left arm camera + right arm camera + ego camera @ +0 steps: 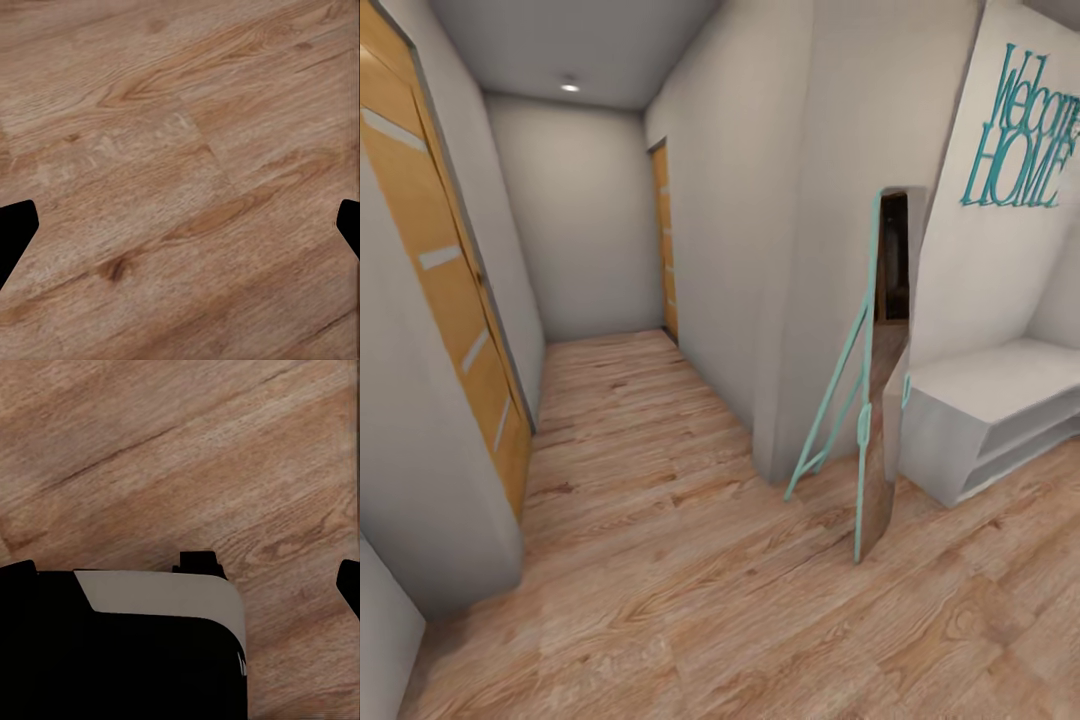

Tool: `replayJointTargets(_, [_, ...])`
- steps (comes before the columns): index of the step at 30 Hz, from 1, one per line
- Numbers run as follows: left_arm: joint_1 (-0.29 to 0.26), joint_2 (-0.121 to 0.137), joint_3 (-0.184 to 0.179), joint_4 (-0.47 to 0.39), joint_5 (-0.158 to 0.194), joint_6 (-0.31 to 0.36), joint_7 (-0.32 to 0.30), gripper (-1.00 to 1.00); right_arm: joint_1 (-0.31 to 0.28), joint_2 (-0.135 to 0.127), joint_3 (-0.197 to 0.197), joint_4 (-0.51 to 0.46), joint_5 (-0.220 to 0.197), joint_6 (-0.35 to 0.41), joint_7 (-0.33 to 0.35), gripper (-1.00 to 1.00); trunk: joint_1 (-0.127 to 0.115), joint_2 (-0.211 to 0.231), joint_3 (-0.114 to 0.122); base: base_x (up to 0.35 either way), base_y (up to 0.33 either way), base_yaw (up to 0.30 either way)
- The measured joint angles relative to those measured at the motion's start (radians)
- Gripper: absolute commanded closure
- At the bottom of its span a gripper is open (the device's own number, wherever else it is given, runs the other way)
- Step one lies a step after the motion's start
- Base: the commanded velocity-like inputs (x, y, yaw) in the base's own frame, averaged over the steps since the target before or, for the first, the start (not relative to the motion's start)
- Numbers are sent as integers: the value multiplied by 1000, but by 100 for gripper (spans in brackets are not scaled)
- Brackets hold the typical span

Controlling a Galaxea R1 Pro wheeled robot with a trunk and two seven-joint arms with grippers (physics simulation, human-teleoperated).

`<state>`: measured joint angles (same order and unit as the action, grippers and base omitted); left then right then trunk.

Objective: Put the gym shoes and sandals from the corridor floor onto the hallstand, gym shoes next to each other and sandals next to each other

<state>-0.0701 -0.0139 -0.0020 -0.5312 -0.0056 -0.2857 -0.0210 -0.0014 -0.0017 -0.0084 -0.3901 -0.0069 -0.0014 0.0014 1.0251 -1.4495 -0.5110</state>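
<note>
Corridor floor of brown planks runs past orange doors to a grey low bench under teal "Welcome HOME" lettering; left wrist: left gripper spread wide over planks; right wrist: right gripper wide above robot body; shoes unseen.

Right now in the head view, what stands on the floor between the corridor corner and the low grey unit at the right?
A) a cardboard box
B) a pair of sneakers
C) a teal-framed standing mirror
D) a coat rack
C: a teal-framed standing mirror stands on the wood floor just left of the low grey unit, below the teal "Welcome HOME" wall sign.
</note>
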Motion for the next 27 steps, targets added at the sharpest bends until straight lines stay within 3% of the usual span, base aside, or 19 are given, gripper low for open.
replayJointTargets(27, [0, 0, 0, 0, -2, 0, -1, -100, 0, -1, 0, 1, 0, 0, 0, -100, 0, 0, 0, 0, 0, -289])
